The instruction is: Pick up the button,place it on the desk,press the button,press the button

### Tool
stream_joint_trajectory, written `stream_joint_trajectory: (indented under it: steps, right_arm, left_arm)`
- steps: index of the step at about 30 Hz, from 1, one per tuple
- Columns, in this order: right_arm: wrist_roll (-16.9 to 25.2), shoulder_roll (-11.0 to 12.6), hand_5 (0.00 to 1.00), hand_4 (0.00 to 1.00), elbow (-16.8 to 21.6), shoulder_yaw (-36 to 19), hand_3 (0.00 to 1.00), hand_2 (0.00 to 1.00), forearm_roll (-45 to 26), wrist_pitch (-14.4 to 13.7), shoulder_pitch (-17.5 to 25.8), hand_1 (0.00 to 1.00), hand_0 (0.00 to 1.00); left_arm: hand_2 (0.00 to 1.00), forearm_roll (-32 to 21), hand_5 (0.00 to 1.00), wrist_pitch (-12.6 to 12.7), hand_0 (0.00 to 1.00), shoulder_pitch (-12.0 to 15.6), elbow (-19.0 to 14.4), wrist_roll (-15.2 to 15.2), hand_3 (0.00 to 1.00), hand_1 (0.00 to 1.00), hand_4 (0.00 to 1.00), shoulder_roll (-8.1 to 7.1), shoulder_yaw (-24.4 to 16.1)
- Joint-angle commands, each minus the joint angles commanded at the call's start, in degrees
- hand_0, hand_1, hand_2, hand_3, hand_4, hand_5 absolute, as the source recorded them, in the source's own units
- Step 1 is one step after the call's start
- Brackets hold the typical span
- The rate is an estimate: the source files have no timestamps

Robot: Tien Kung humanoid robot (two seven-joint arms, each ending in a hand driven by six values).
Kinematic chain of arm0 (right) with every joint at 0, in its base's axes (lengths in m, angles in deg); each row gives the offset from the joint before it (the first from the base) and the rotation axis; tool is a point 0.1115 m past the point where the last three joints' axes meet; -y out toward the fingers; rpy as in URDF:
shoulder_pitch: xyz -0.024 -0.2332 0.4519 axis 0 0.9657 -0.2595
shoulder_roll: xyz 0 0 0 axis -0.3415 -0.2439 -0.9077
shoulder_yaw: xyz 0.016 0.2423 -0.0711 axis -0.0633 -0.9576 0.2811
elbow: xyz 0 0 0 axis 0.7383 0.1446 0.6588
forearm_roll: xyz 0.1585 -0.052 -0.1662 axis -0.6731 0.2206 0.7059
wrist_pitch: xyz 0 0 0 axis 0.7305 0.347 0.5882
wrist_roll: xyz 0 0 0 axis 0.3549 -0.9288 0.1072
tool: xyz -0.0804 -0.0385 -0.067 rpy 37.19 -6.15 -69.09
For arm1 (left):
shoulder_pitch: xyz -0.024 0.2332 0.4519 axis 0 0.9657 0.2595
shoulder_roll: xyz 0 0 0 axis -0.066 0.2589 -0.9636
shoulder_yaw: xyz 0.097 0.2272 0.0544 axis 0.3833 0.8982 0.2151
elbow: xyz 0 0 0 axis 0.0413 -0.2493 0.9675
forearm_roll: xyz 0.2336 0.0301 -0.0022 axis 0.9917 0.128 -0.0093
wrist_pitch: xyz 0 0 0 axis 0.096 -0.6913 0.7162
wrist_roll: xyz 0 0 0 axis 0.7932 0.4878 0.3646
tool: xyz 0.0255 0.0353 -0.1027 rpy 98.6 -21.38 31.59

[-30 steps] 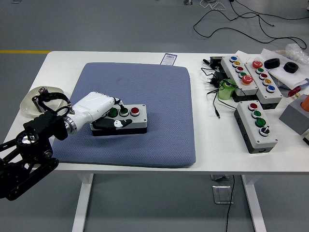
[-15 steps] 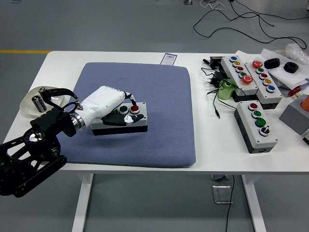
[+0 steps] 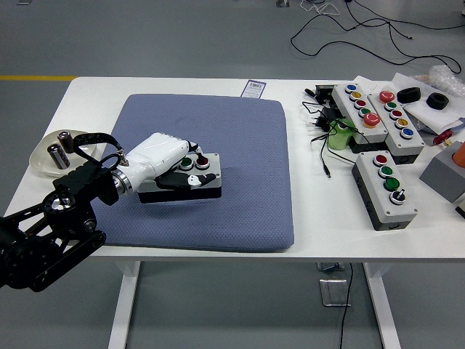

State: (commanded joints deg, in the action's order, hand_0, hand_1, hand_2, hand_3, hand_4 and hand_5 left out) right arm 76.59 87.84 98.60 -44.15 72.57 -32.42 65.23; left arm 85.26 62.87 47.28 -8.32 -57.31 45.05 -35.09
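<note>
Left arm: black jointed arm enters from the lower left corner, reaching forward over the near edge of the white table (image 3: 218, 262).
Left hand: white-shelled five-fingered left hand (image 3: 163, 156) lies over the left end of the task's box, fingers curled down across its top and near side; it rests on the box, but whether it truly grips or only presses cannot be told.
Task object: grey rectangular button box with a black base (image 3: 196, 182), lying flat on the blue-grey padded mat (image 3: 240, 145); a green button (image 3: 187, 163) shows between the index finger and thumb and a red button (image 3: 202, 162) at the index fingertip, the remainder is covered by the hand.
Step in hand: judged to be a press, as the box is already set down and the fingers sit at the buttons.
Next move: calls for one fingertip brought squarely down on a single cap, without nudging the box along the mat.
Left of mat: shallow translucent dish (image 3: 54, 149) holding two small metal cylinders.
Right side: three further grey multi-button control boxes (image 3: 385, 189), well apart from the mat, with black cables (image 3: 320, 123) beside them.
Right arm: not in view.
</note>
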Motion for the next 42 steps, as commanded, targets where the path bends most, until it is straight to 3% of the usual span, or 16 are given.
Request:
stream_joint_trajectory:
  steps: [8,12,15,17,18,19,23,24,29,30,35,36,39,41,42]
  right_arm:
    - [0.0,0.0,0.173,0.310,0.0,0.0,0.624,0.674,0.1,0.0,-0.1,0.658,0.673]
    - [0.0,0.1,0.173,0.310,0.0,0.1,0.624,0.674,0.0,-0.1,0.0,0.658,0.673]
    - [-0.1,0.0,0.173,0.310,0.0,-0.1,0.624,0.674,0.4,0.0,0.0,0.658,0.673]
    - [-0.1,0.0,0.173,0.310,0.0,-0.2,0.624,0.674,0.6,0.0,-0.1,0.658,0.673]
    - [-0.1,0.0,0.173,0.310,0.0,-0.3,0.624,0.674,0.6,0.0,-0.1,0.658,0.673]
    - [-0.1,0.0,0.173,0.310,0.0,-0.4,0.624,0.674,0.7,0.0,-0.1,0.658,0.673]
    - [0.0,0.1,0.173,0.310,0.0,-0.6,0.624,0.674,0.9,-0.1,-0.3,0.658,0.673]
    - [0.1,0.1,0.173,0.310,0.0,-0.6,0.624,0.674,0.9,-0.1,-0.4,0.658,0.673]
    - [0.2,0.2,0.173,0.310,0.0,-0.8,0.624,0.674,1.1,-0.1,-0.6,0.658,0.673]
    - [0.2,0.2,0.173,0.310,0.0,-0.8,0.624,0.674,1.2,-0.1,-0.7,0.658,0.673]
    - [0.1,0.2,0.173,0.310,0.0,-1.9,0.624,0.674,2.8,0.0,-1.0,0.658,0.673]
    - [0.2,0.2,0.173,0.310,0.0,-2.0,0.624,0.674,2.9,0.0,-1.0,0.658,0.673]
    - [0.2,0.3,0.173,0.310,0.0,-2.5,0.624,0.674,3.2,0.0,-0.9,0.658,0.673]
    - [0.2,0.3,0.173,0.310,0.0,-2.8,0.624,0.674,3.6,0.0,-0.9,0.658,0.673]
    - [0.2,0.3,0.173,0.310,0.0,-3.0,0.624,0.674,3.9,0.0,-0.9,0.658,0.673]
  left_arm:
    - [0.002,0.1,0.998,-2.0,0.002,-0.3,0.6,0.3,0.600,0.002,0.784,-0.32,1.0]
    - [0.002,0.3,0.998,-1.3,0.002,-0.3,0.0,0.5,0.605,0.002,0.783,-0.51,0.0]
    - [0.002,0.0,0.998,0.7,0.002,0.1,-1.3,1.0,0.605,0.002,0.783,-0.58,-1.7]
    - [0.002,-0.4,0.998,3.5,0.002,0.7,-2.6,1.6,0.605,0.002,0.783,-0.64,-3.5]
    - [0.035,-0.8,0.998,4.4,0.002,1.1,-3.3,2.0,0.715,0.002,0.778,-0.65,-4.5]
    - [0.035,-1.4,0.998,5.2,0.002,1.5,-3.9,2.3,0.715,0.002,0.778,-0.68,-5.7]
    - [0.035,-5.6,0.998,6.8,0.002,3.9,-6.2,1.6,0.715,0.002,0.778,-0.71,-11.5]
    - [0.329,-7.1,0.998,7.7,0.144,4.6,-6.6,0.5,0.793,0.274,0.764,-0.63,-13.2]
    - [0.329,-13.7,0.998,11.1,0.144,7.1,-7.9,-4.3,0.793,0.274,0.764,-0.52,-21.0]
    - [0.666,-15.1,0.998,11.6,0.465,7.5,-8.0,-5.0,0.828,0.627,0.756,-0.49,-22.4]
    - [0.666,-24.5,0.998,11.9,0.465,10.3,-7.4,-8.1,0.828,0.627,0.756,0.04,-30.2]
    - [0.814,-26.4,0.998,11.6,0.648,11.3,-7.2,-8.6,0.849,0.760,0.750,0.23,-31.8]
    - [0.814,-33.6,0.998,9.6,0.648,12.9,-6.1,-8.8,0.849,0.760,0.750,0.90,-37.3]
    - [0.814,-35.0,0.998,8.2,0.648,12.9,-4.2,-8.0,0.849,0.760,0.750,1.32,-40.4]
    - [0.888,-35.6,0.998,7.5,0.746,12.8,-3.2,-7.7,0.857,0.827,0.747,1.40,-41.7]
